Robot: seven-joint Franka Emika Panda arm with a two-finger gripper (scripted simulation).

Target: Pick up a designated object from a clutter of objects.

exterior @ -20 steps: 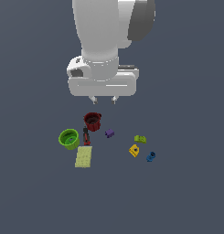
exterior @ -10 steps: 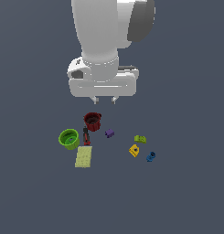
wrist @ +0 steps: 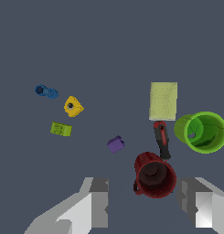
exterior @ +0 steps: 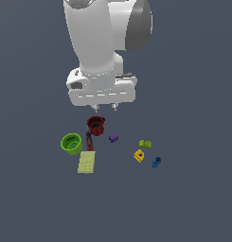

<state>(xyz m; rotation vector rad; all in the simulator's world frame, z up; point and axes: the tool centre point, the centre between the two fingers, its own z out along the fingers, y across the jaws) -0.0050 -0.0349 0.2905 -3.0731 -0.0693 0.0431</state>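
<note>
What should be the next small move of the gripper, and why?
Probably move left and forward while lowering towards the dark red mug. The gripper is open and above it, the mug sits between the fingers in the wrist view, and the red-black tool lies close beside it.

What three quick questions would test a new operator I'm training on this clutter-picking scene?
1. True or false: the gripper is open above the dark red mug.
2. Which lies nearest the mug: A) blue block B) red-black tool C) yellow block?
3. Fill in: the pale pad lies beside the ____ cup.

Key: 1 true; 2 B; 3 green.
</note>
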